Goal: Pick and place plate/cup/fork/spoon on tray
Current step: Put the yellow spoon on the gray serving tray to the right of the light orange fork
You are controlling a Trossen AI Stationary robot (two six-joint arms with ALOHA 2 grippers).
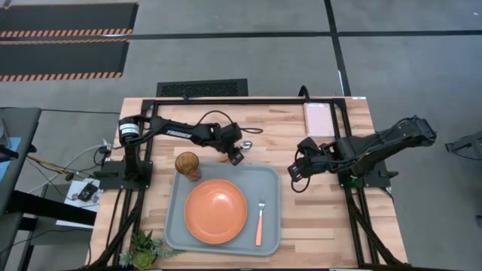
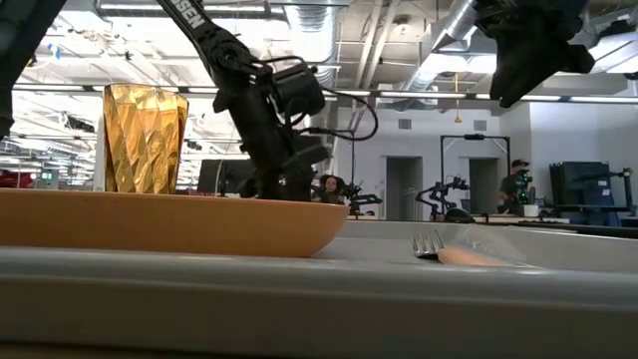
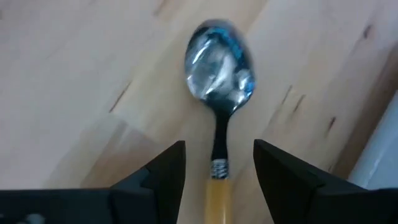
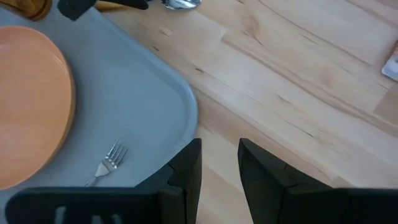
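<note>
Tabletop (image 1: 316,226): pale wood planks, carrying everything below.
Tray (image 1: 175,226): grey-blue, lying on the tabletop's front half; the landmark for all that follows.
Plate (image 1: 215,211): orange, flat in the tray's middle.
Cup (image 1: 187,164): amber, ribbed, upright at the tray's back left corner.
Fork (image 1: 260,220): inside the tray, just right of the plate, tines pointing toward the back rim.
Spoon (image 3: 219,74): on bare wood just behind the tray's back rim, bowl up, orange handle between the left tool's fingers.
Left tool (image 3: 217,169): low over the spoon's handle, fingers spread either side, not visibly pinching it.
Right tool (image 4: 219,162): off the tray's right rim, above the wood, fingers a little apart, holding nothing.
</note>
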